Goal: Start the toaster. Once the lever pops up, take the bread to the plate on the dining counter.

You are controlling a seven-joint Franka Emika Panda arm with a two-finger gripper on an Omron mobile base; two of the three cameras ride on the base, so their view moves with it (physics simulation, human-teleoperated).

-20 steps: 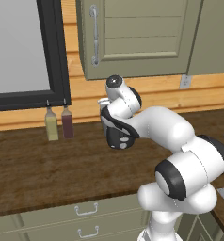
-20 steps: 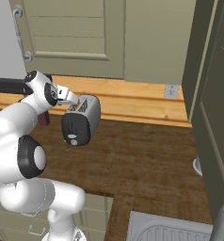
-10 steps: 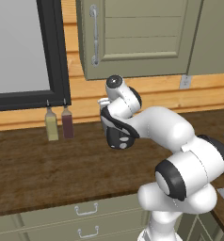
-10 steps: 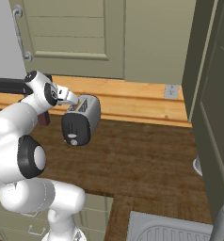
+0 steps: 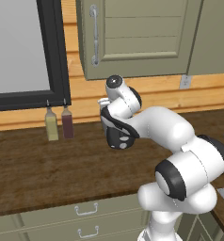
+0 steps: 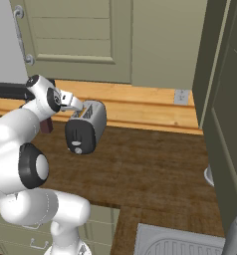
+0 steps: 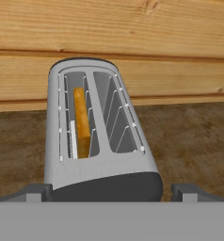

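The silver-grey toaster (image 6: 89, 124) stands on the wooden counter (image 6: 155, 164) against the back wall, its black end panel (image 6: 79, 138) facing the robot. In the hand view I look down on the toaster (image 7: 100, 136) and its two slots. The bread (image 7: 81, 121), an orange-crusted slice, stands on edge in the left slot. My gripper (image 7: 111, 192) hovers just above the toaster's black end, open, one fingertip on each side and nothing between them. The gripper (image 6: 72, 103) sits at the toaster's upper near end. My arm hides most of the toaster (image 5: 118, 137) in the left base view only. The plate and dining counter are out of view.
Two bottles (image 5: 51, 124) (image 5: 67, 122) stand at the wall left of the toaster, under a dark-framed window (image 5: 24, 52). Olive cabinets (image 5: 132, 37) hang above. A tall cabinet (image 6: 225, 99) bounds the right side, with a sink (image 6: 180, 244) at the front right.
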